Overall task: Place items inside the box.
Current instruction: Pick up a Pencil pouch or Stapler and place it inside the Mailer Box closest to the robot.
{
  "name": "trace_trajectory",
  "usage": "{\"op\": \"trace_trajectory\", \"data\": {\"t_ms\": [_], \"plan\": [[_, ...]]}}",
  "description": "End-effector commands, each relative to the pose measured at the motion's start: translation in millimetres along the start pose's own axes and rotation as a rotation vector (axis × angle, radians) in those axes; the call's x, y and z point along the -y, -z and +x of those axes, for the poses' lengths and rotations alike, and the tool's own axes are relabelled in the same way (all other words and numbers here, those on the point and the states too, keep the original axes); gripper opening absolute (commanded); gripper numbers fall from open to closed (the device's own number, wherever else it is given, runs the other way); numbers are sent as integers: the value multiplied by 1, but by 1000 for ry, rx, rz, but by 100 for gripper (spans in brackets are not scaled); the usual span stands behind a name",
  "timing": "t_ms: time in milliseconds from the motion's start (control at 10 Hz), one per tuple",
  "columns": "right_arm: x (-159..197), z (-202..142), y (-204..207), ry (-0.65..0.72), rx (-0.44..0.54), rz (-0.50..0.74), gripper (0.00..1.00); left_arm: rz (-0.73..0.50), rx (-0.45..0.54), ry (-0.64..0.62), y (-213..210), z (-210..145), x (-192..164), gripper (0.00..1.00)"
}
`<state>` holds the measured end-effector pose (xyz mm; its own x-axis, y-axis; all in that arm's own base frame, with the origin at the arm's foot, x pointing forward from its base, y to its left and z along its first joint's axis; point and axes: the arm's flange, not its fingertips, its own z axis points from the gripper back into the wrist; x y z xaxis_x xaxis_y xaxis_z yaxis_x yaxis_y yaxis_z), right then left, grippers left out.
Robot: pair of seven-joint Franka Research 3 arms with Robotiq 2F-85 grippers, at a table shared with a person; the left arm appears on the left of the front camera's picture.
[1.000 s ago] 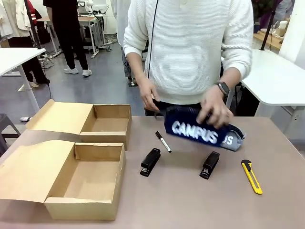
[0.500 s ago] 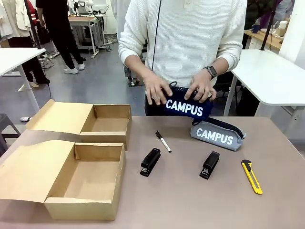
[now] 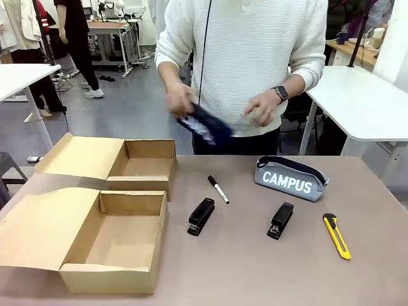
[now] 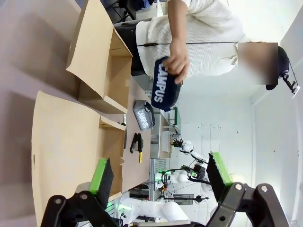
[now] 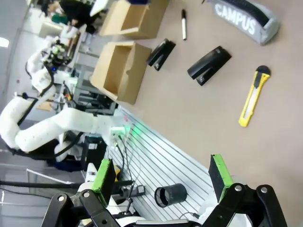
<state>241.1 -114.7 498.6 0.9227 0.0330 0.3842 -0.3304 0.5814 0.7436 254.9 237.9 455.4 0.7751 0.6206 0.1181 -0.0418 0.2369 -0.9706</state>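
here the navy pouch [image 3: 205, 126] hangs tilted in the person's hand [image 3: 180, 101] over the far edge of the table [image 3: 255, 268], its long axis sloping down toward picture right, near the far box [image 3: 148, 167] and well apart from both claws. the left gripper [image 4: 159, 158] and right gripper [image 5: 162, 159] stand wide and empty. the left arm's side is judged nearer this pouch; the grey pouch [image 3: 290, 181], two staplers [image 3: 201, 217], marker [image 3: 218, 189] and knife [image 3: 336, 236] lie toward the right arm.
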Motion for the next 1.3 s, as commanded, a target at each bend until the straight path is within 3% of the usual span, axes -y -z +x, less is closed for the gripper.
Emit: {"op": "trace_trajectory", "data": {"t_ms": [0,100,200,300,400,500,600,700,900,1000,1200], "plan": [[-34,13,65,62,-43,-84,100,-16,1,22,-1,0,1,100],[-54,22,107,32,-108,-138,100,-16,1,22,-1,0,1,100],[-77,28,156,-110,-261,-154,100,-16,1,22,-1,0,1,100],[-93,30,203,-173,-346,-203,100,-16,1,22,-1,0,1,100],[-108,28,247,-114,-343,-230,100,-16,1,22,-1,0,1,100],[-117,22,284,-39,-242,-329,100,-16,1,22,-1,0,1,100],[-112,21,286,-88,-171,-369,100,-16,1,22,-1,0,1,100],[-126,44,252,-119,-349,-237,100,-16,1,22,-1,0,1,100],[-126,44,252,-119,-349,-237,100,-16,1,22,-1,0,1,100],[-133,43,281,-113,-309,-288,100,-16,1,22,-1,0,1,100],[-175,50,352,54,-368,-374,100,-16,1,22,-1,0,1,100]]}}
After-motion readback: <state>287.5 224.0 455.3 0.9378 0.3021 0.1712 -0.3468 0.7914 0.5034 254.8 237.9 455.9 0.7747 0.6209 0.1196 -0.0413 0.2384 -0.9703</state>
